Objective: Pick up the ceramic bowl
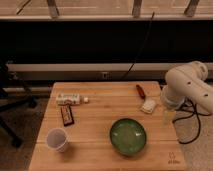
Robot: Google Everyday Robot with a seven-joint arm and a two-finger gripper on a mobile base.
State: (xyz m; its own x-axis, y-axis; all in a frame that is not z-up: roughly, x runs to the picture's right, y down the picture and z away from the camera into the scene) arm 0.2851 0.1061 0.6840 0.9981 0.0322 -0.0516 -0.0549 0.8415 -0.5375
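Note:
The ceramic bowl (128, 136) is a wide, shallow, glossy green bowl with a darker rim and a paler centre. It sits upright on the wooden table (100, 150), right of middle near the front edge. My white arm (187, 86) comes in over the table's right edge. The gripper (169, 116) hangs below it, pointing down by the right edge, to the right of the bowl and a little behind it. It is apart from the bowl.
A small white paper cup (57, 139) stands front left. A dark snack bar (67, 115) and a white packet (69, 98) lie at the left. A red object (141, 91) and a white sachet (148, 105) lie behind the bowl. Black cables (192, 117) hang right.

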